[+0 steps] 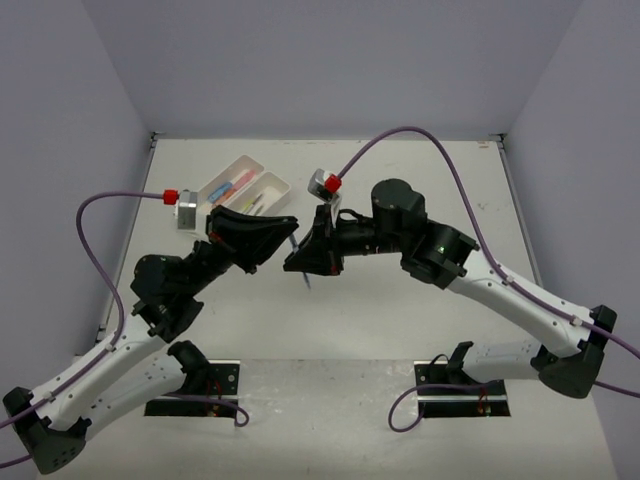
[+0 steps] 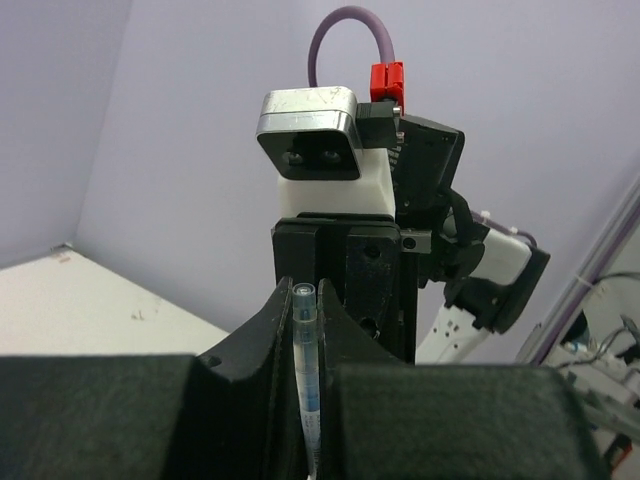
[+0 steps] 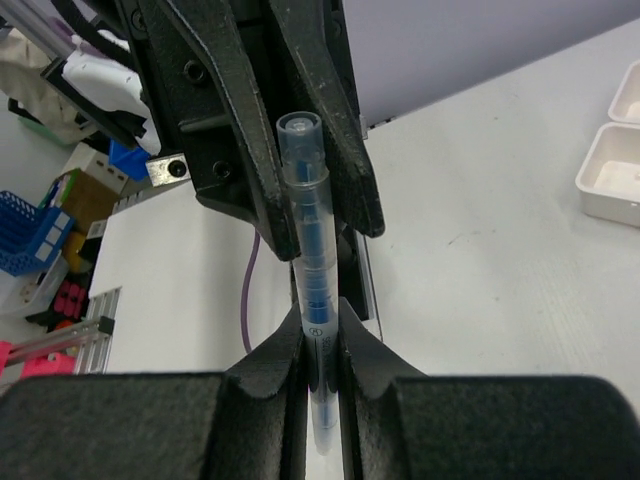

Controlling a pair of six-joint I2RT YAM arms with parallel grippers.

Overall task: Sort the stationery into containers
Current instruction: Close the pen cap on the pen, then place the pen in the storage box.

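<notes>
- Now, above the surface (image 1: 420,170) and short of the trays (image 1: 283,184), the pen (image 3: 312,260) hangs in mid-air.
- Both grips look clenched on it: left fingers (image 3: 235,150) at its capped end, right fingers (image 3: 268,362) lower down.
- Release the right only once your left grip is firm, then pull away straight.

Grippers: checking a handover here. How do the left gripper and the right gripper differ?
The left gripper reaches in from the left, beside the trays; the right gripper comes from the right, farther from them. Both are shut on one pen, facing each other.
</notes>
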